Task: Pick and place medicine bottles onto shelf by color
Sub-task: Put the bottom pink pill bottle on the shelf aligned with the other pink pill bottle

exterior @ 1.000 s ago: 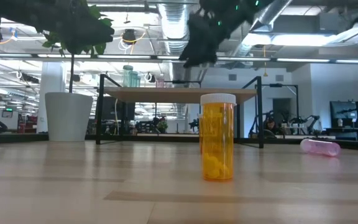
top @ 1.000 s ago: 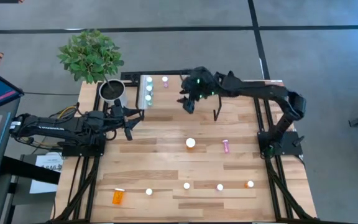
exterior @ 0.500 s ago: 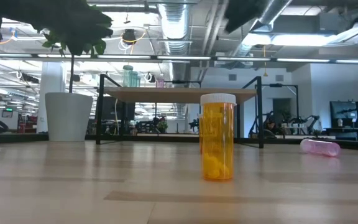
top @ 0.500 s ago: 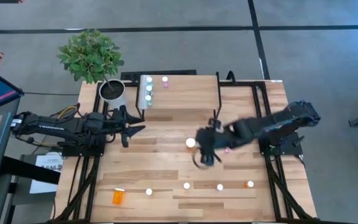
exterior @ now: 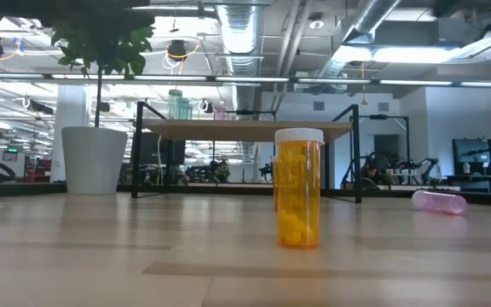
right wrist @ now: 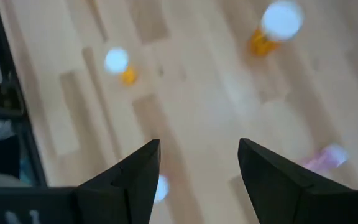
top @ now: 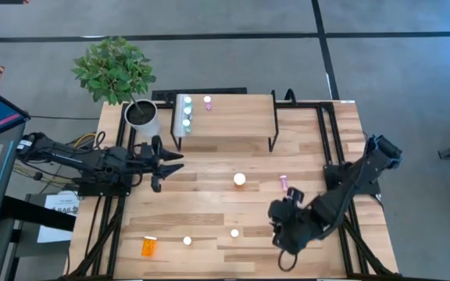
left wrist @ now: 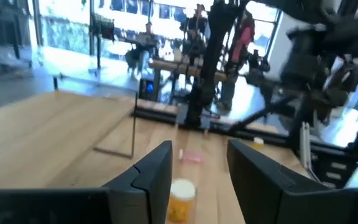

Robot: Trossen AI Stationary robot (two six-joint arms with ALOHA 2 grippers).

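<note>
Broad light-wood surface (top: 209, 203) filling the high view, with dark frame rails along its sides. At its far edge, the shelf (top: 233, 121), a pale board on thin black legs, seen in the low view as a flat top well behind the bottles (exterior: 250, 130). Beside the shelf's left end, a leafy plant (top: 114, 69) in a white pot (top: 141, 115). Left arm stretched in from the left side, its tool (top: 170, 168) just off the shelf's left front corner, above the surface; fingers parted to a middling gap in the left wrist view (left wrist: 199, 149), gripping nothing. Right arm folded low over the near right part of the surface, its tool (top: 287, 230) pointed downward; fingers spread wide in the right wrist view (right wrist: 197, 149), likewise empty, with bare wood and blurred bottles beneath. On the shelf's left end, a short row of teal bottles (top: 186, 115) and, just beside them, a single pink bottle (top: 207, 100). Mid-surface, a large orange bottle (top: 240, 179) upright, white cap on, behind the nearest bottle in the low view (exterior: 299, 188). To its right, a pink bottle on its side (top: 283, 183). Near the front left corner, another orange bottle lying down (top: 148, 247). Along the front, two small white-capped bottles upright (top: 187, 240), apart from each other.
</note>
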